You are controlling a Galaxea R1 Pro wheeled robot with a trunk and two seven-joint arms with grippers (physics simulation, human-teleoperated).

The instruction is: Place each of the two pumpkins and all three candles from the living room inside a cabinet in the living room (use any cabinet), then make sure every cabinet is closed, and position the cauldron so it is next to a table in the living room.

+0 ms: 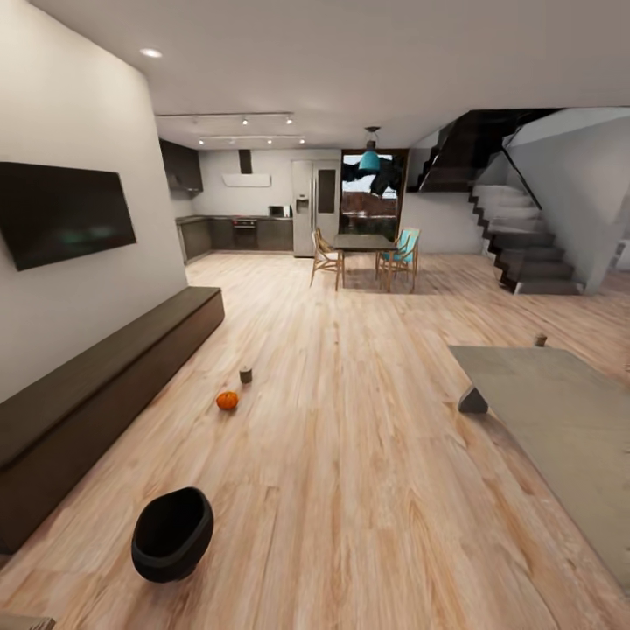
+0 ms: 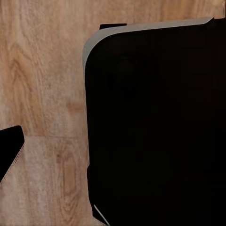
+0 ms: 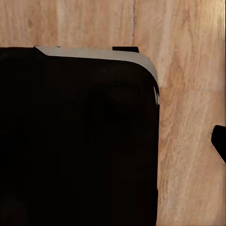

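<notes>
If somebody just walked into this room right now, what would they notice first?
Probably the big black cauldron lying tipped on the wooden floor, close to the camera on the left. Farther on, a small bright-orange pumpkin sits on the floor with a stubby candle just beyond it. Both are out in front of the long, low dark-brown cabinet that runs along the left wall.

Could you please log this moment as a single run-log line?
phase: start, nothing held | pumpkin, candle, cauldron on floor | cabinet closed
</notes>
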